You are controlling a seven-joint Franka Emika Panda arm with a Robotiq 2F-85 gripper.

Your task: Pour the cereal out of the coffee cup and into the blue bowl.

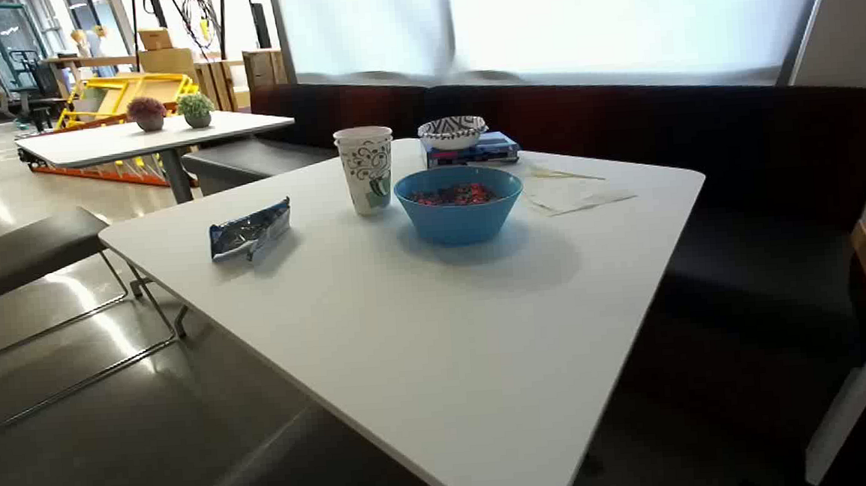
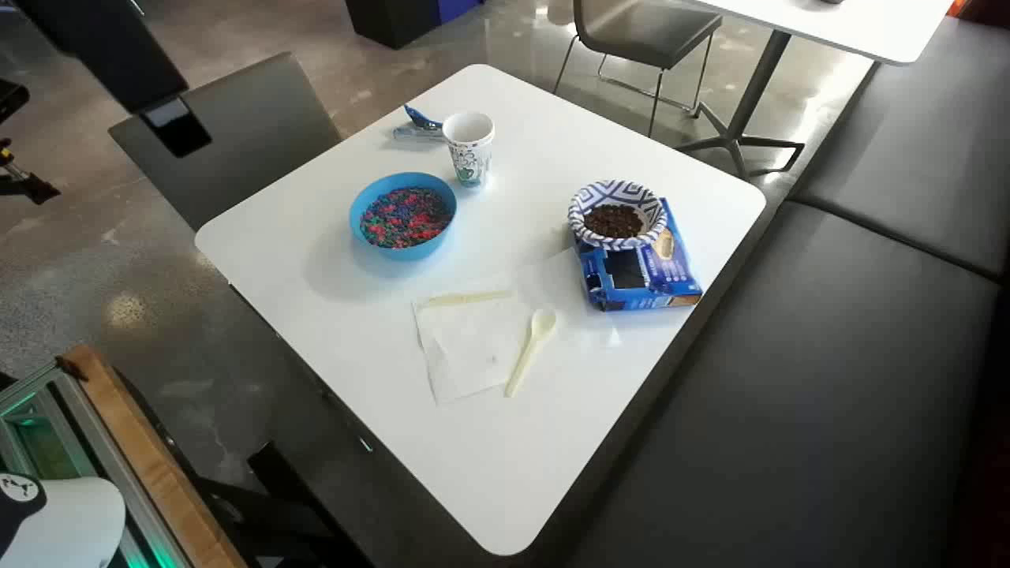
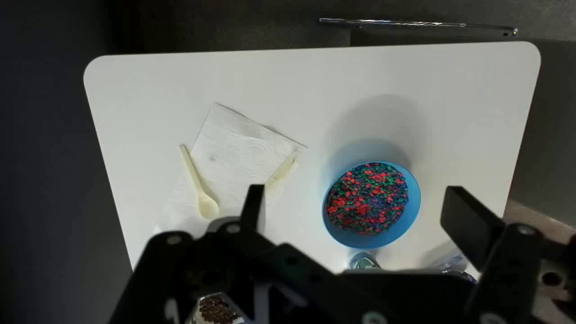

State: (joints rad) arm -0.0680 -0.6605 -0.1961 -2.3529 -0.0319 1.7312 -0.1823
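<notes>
Table [image 1: 438,325] edges spread up and outward from a rounded corner at the bottom of the frame in an exterior view, leaving an open stretch below the blue bowl [image 1: 462,225]. Cereal [image 1: 460,195] sits inside, partly hidden by the near wall. The upright paper cup [image 1: 369,178] stands just left, and a wrapper [image 1: 252,231] lies near the left edge.

In an exterior view, a napkin [image 2: 465,351] and spoon [image 2: 533,341] lie at centre, with open surface below them. The blue box [image 2: 682,272], carrying a patterned bowl [image 2: 619,193], sits close to the right edge, by the black bench [image 2: 789,394]. The cup partly covers the wrapper; its bottom cannot be made out. A dark shape [image 2: 110,55] at upper left is cut off, too unclear to name.

In the wrist view, the end effector [image 3: 358,213] has its fingers spread wide, the blue bowl showing in the gap. Open table fills the upper part; lower down, the end effector hides much of the cup, wrapper and patterned bowl.
</notes>
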